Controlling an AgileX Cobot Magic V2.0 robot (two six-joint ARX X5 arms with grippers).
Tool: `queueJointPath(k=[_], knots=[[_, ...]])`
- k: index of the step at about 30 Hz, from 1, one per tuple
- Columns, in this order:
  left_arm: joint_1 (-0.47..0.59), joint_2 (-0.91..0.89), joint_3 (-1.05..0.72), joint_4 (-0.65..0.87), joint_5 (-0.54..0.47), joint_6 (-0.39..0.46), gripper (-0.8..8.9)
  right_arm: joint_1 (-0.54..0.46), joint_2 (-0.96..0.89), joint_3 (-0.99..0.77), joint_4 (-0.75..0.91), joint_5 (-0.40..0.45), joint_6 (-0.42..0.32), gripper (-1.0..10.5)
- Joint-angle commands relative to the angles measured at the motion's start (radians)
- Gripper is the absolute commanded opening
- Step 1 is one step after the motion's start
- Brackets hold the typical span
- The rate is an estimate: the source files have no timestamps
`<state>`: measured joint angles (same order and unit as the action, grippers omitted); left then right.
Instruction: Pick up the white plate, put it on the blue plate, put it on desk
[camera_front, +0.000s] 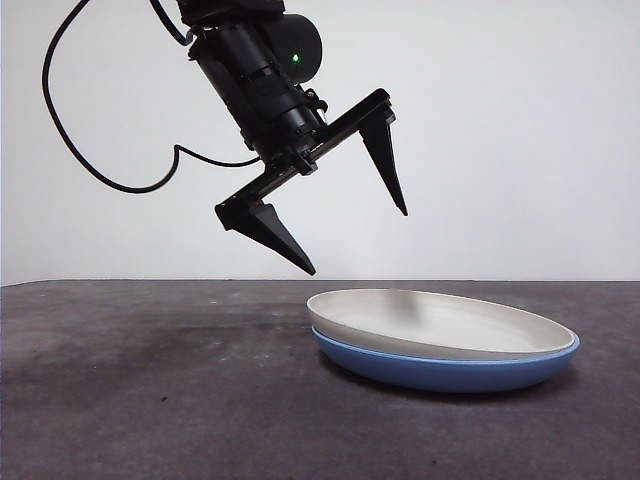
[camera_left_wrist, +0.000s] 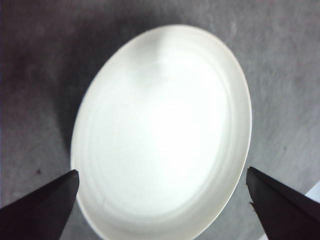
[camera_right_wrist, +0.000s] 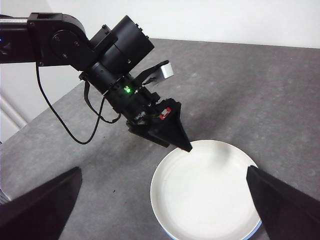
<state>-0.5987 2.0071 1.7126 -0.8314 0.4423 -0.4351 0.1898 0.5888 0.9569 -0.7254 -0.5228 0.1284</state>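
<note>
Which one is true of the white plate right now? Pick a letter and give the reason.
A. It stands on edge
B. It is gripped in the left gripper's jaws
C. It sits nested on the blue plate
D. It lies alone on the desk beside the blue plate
C: the white plate rests inside the blue plate on the desk, while the left gripper hangs open above it, holding nothing.

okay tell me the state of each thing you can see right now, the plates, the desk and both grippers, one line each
white plate: nested on the blue plate, empty.
blue plate: on the desk, under the white plate.
desk: bears the stacked plates.
left gripper: open, above the white plate, holding nothing.
right gripper: open, raised off to the side of the plates, holding nothing.
</note>
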Motion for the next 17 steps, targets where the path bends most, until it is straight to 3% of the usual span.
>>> queueJointPath(k=[1, 9, 17], knots=[[-0.006, 0.005, 0.053, -0.030, -0.020, 0.065, 5.43, 0.005, 0.003, 0.019, 0.006, -0.001, -0.002, 5.8], [-0.006, -0.071, 0.102, -0.142, -0.111, 0.183, 5.30, 0.005, 0.003, 0.019, 0.005, -0.001, -0.001, 5.8], [-0.019, -0.298, 0.102, -0.266, -0.171, 0.301, 5.33, 0.005, 0.003, 0.019, 0.006, 0.000, -0.002, 5.8]])
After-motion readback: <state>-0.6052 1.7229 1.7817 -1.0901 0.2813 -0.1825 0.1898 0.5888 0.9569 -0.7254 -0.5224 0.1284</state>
